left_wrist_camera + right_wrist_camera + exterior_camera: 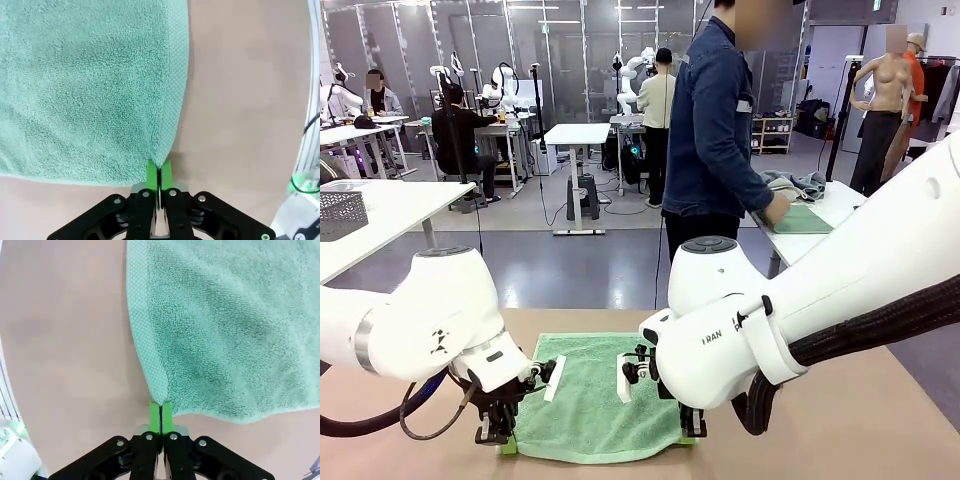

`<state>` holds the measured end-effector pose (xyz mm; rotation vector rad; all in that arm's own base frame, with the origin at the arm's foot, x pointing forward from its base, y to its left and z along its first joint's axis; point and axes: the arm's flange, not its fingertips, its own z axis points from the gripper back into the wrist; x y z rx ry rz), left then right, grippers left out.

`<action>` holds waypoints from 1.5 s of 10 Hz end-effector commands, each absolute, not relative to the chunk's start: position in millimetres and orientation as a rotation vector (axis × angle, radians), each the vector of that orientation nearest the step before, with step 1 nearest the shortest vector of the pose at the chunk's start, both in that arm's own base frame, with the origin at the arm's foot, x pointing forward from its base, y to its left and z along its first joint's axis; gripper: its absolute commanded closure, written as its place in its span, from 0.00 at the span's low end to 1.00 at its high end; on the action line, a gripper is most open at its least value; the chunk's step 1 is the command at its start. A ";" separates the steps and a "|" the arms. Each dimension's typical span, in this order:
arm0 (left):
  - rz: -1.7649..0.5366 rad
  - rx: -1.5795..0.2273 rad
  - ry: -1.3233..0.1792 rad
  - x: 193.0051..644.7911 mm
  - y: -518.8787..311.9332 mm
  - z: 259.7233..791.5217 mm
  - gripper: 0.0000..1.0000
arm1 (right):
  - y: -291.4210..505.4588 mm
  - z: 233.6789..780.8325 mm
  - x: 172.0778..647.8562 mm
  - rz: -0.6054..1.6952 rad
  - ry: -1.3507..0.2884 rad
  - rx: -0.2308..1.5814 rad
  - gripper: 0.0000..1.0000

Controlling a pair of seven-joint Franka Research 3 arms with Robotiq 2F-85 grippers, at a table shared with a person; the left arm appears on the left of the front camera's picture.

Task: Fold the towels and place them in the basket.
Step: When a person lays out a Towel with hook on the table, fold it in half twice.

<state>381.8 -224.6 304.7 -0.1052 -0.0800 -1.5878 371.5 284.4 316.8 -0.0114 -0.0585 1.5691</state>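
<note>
Left jaws clenched on the green towel's (590, 395) near-left corner, pads (152, 172) nipping just the hem tip. Right jaws likewise on its near-right corner, pads (166, 413). Towel lies flat on the counter (850, 430).

Next, I'd judge: raise both corners together & level, equal pull, carry to towel's far edge, lay hem on hem. Uneven lift = skewed fold. Bite looks thin, may slip.

Beyond towel: person's hand (778, 210) on second green towel (807, 220). Basket (340, 213) well off past towel's far-left.
</note>
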 end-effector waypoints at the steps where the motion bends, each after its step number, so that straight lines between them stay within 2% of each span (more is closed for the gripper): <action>1: -1.598 -0.152 -0.116 372.5 -221.3 326.2 1.00 | 283.2 337.1 366.1 1.545 -0.068 -0.018 1.00; 3: -1.630 -0.159 -0.155 358.0 -219.5 373.5 1.00 | 285.0 371.6 352.9 1.554 -0.104 -0.015 1.00; 4: -1.549 -0.201 -0.158 353.0 -216.9 394.9 1.00 | 287.3 388.6 344.7 1.569 -0.119 -0.011 1.00; 6: -1.549 -0.231 -0.126 336.6 -218.9 426.9 1.00 | 287.6 417.7 328.5 1.507 -0.142 0.012 1.00; 8: -1.574 -0.202 -0.152 332.8 -227.6 454.5 1.00 | 287.3 440.8 329.5 1.541 -0.179 0.006 1.00; 11: -1.493 -0.189 -0.115 376.6 -231.3 478.1 1.00 | 294.1 463.3 371.9 1.569 -0.146 0.062 1.00; 15: -1.309 -0.178 0.018 436.2 -219.4 461.2 1.00 | 310.3 458.4 457.4 1.547 -0.065 0.056 1.00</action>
